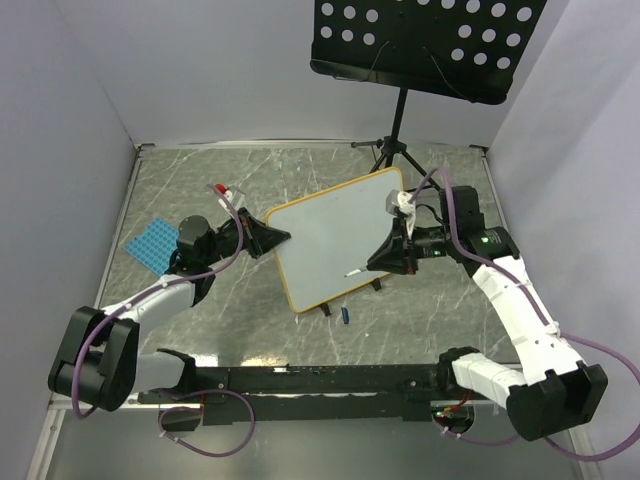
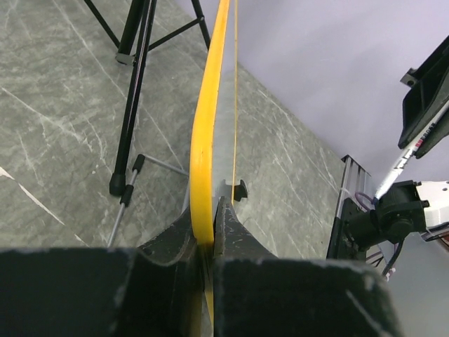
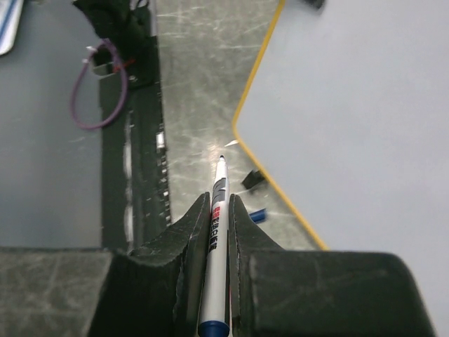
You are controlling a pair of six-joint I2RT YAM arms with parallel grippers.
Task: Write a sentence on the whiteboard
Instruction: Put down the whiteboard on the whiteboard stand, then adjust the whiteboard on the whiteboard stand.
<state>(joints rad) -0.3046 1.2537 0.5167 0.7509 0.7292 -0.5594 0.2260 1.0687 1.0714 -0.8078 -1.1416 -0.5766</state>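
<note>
The whiteboard [image 1: 335,235] stands tilted mid-table, white with a thin orange-yellow frame [image 2: 203,140] and two black clip feet [image 3: 253,179]. My left gripper [image 1: 283,238] is shut on the frame at the board's left edge; in the left wrist view the yellow rim runs between the fingers of the left gripper [image 2: 209,235]. My right gripper [image 1: 375,265] is shut on a white marker [image 3: 219,210] with blue tail, tip pointing inward in front of the board's lower part. The board's face [image 3: 351,105] looks blank; the sentence is not in view.
A black perforated music stand [image 1: 430,45] on a tripod [image 2: 130,105] stands behind the board. A blue dotted mat [image 1: 155,245] lies at the left. A small blue cap [image 1: 345,315] lies in front of the board. The arms' black base rail [image 1: 320,380] runs along the near edge.
</note>
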